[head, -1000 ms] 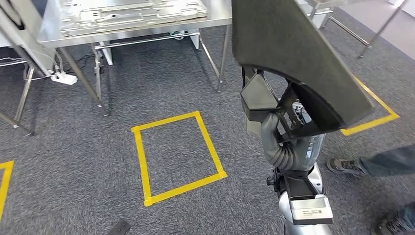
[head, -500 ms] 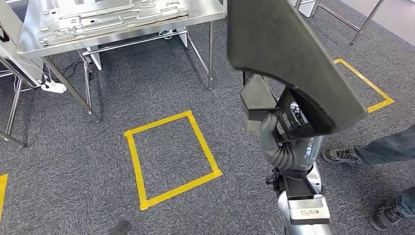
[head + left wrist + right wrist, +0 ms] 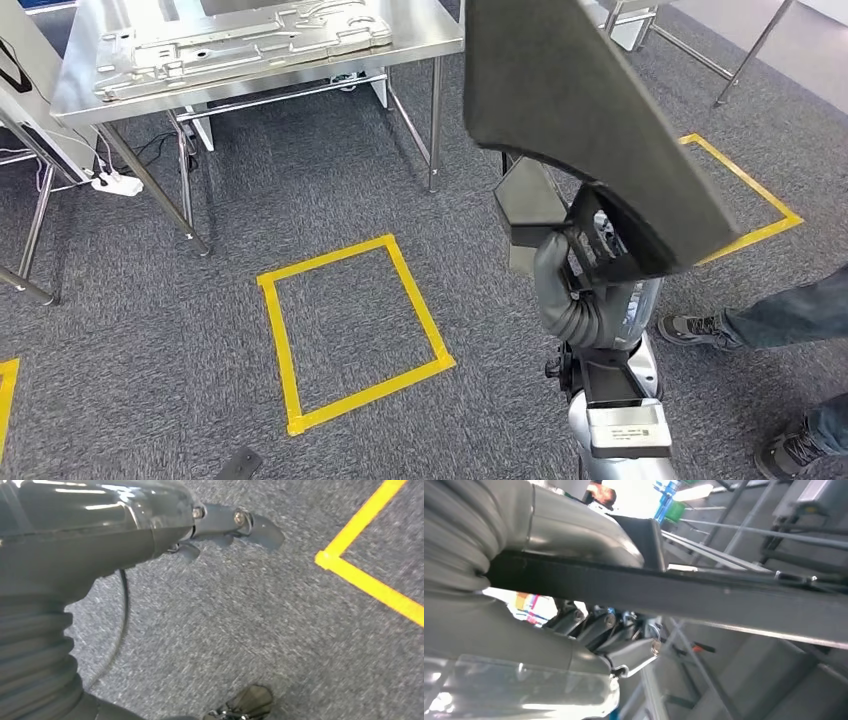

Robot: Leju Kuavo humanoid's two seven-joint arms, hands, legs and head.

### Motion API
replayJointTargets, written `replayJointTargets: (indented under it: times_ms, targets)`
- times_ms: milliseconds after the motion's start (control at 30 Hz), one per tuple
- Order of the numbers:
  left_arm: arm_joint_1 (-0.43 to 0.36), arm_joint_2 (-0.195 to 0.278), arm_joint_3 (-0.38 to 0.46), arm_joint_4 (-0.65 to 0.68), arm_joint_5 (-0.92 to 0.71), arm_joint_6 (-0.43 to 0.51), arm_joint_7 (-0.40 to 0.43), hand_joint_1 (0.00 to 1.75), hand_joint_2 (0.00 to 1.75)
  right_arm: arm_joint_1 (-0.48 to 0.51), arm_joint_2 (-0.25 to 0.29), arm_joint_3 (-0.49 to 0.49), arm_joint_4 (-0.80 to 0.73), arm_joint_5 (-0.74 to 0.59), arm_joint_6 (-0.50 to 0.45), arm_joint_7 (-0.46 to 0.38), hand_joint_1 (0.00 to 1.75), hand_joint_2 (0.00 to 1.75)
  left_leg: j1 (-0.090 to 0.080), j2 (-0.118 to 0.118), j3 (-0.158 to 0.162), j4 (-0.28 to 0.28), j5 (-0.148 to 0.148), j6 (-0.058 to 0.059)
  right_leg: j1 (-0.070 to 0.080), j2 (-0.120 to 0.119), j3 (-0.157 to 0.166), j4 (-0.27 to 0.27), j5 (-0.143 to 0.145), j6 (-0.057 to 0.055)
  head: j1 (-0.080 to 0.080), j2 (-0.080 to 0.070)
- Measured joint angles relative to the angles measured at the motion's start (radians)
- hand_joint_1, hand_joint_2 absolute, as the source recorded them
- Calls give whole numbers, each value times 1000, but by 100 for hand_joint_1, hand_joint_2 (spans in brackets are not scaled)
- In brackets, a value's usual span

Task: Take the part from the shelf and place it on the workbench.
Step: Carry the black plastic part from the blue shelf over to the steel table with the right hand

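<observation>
A large dark grey felt-like part (image 3: 590,120) stands raised at the right of the head view, and my right hand (image 3: 590,255) grips its lower edge from below. In the right wrist view the part's edge (image 3: 704,597) runs as a dark band, with the thick thumb (image 3: 574,530) on one side and the darker fingers (image 3: 624,640) on the other. The steel workbench (image 3: 425,38) stands at the far left, with a pressed metal panel (image 3: 240,45) lying on it. My left hand (image 3: 225,525) hangs over the carpet, holding nothing, fingers loosely extended.
A yellow taped square (image 3: 350,330) marks the grey carpet in front of the workbench, and another taped outline (image 3: 765,205) lies at the right. A person's legs and shoes (image 3: 705,328) stand close at my right. A white power strip (image 3: 118,183) and cables lie under the bench.
The whole view has shifted only slightly: a little more of the workbench top shows now and the taped square sits almost where it did. The part stays held in my right hand.
</observation>
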Motion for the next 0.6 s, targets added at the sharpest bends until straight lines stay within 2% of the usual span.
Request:
replayJointTargets:
  times_ms: [33, 67, 133, 167, 200, 233, 267, 300, 333, 367, 400, 433, 467, 500, 533, 567, 600]
  targets:
    - [1, 0, 1, 0, -1, 0, 0, 0, 175, 3, -1, -1, 0, -2, 0, 2, 162, 175, 5, 0, 4, 0, -4, -6, -6, 0, -21, 28, -3, 6, 2, 0]
    - [2, 0, 1, 0, -1, 0, 1, 0, 175, 5, -1, -3, 0, -3, 1, 3, 162, 175, 13, -1, 10, 1, -9, -15, -13, 0, -24, 21, 12, 13, 3, 0]
    - [3, 0, 2, 0, -2, 0, 1, 0, 175, 7, -2, -5, 0, -5, 2, 4, 162, 175, 32, -1, 30, 3, -26, -38, -29, -5, 24, -91, 83, 34, 8, 0]
    - [3, 1, 3, 0, -2, 0, 1, 0, 175, 7, -2, -6, 1, -5, 3, 4, 162, 175, 38, -1, 40, 6, -36, -52, -32, -8, 51, -151, 102, 44, 14, 0]
    - [2, 2, 3, 0, -2, 1, 1, 0, 175, 7, -3, -6, 1, -5, 3, 4, 162, 175, 40, 1, 46, 6, -45, -64, -33, -11, 70, -189, 106, 43, 21, 0]
    - [2, 3, 4, 0, -2, 1, 1, 0, 175, 8, -4, -6, 1, -6, 3, 4, 162, 175, 39, 3, 50, 5, -52, -74, -31, -12, 77, -201, 98, 35, 23, 0]
    - [2, 4, 4, 0, -2, 1, 1, 0, 175, 10, -4, -7, 0, -6, 4, 5, 162, 175, 37, 4, 53, 2, -54, -83, -27, -11, 75, -197, 83, 20, 23, 0]
    - [2, 3, 4, 0, -3, 1, 0, 0, 175, 11, -5, -8, -1, -7, 4, 5, 162, 175, 37, 6, 56, -1, -52, -90, -25, -8, 78, -191, 78, 2, 17, 0]
    - [1, 2, 4, 0, -3, 1, 0, 0, 175, 13, -5, -9, -2, -7, 4, 5, 162, 175, 40, 3, 53, 12, -44, -93, -25, -3, 83, -189, 74, -9, 9, 0]
    - [-1, 1, 4, 0, -3, 1, 0, 0, 175, 12, -5, -10, -3, -7, 4, 5, 162, 175, 41, -2, 36, 47, -33, -93, -23, 0, 91, -189, 67, -19, 2, 0]
    - [-2, 0, 5, 0, -3, 2, 0, 0, 175, 11, -4, -10, -3, -7, 4, 4, 162, 175, 39, -9, 2, 106, -27, -90, -21, 3, 103, -190, 60, -27, -4, 0]
    - [-2, 0, 5, 0, -3, 2, 0, 0, 175, 11, -4, -10, -4, -7, 4, 4, 162, 175, 33, -16, -48, 182, -34, -85, -20, 4, 114, -192, 51, -34, -10, 0]
    - [0, 0, 5, 0, -3, 2, 0, 0, 175, 12, -4, -10, -4, -7, 4, 3, 162, 175, 24, -22, -103, 258, -58, -79, -16, 6, 125, -193, 41, -40, -14, 0]
    - [2, 0, 5, 0, -3, 2, 1, 0, 175, 13, -3, -10, -4, -7, 4, 3, 162, 175, 14, -26, -153, 316, -96, -74, -12, 10, 139, -193, 29, -45, -17, 0]
    - [5, -1, 5, 0, -3, 1, 1, 0, 175, 14, -3, -9, -4, -7, 4, 4, 162, 175, 4, -29, -191, 347, -132, -68, -7, 14, 155, -193, 16, -49, -20, 0]
    - [6, -1, 5, 0, -3, 1, 1, 0, 175, 14, -3, -9, -4, -7, 4, 4, 162, 175, -5, -32, -214, 348, -157, -60, -1, 18, 172, -193, 4, -52, -21, 0]
    - [6, -1, 6, 0, -3, 1, 1, 0, 175, 14, -3, -9, -4, -7, 4, 4, 162, 175, -13, -34, -224, 317, -156, -49, 4, 21, 192, -193, -10, -54, -22, 0]
